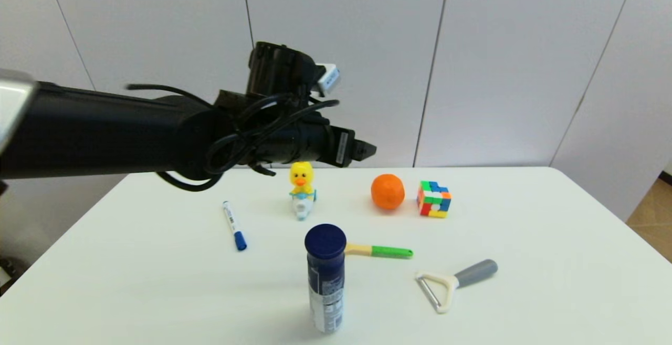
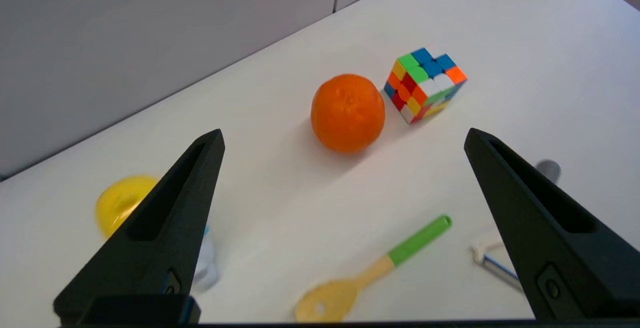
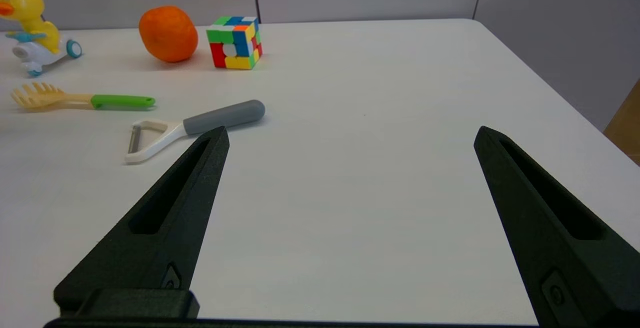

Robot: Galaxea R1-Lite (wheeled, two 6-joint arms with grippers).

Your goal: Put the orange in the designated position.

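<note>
Spread wide, my left gripper hangs above the table. The orange sits just below and right of centre in the head view, just beside the puzzle cube, bare white tabletop around them.

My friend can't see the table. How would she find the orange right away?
Look to the far side of the white table, near the wall. Between the yellow toy duck and the colourful puzzle cube sits the orange, close beside the cube. It is the only round, plain orange thing there.
</note>
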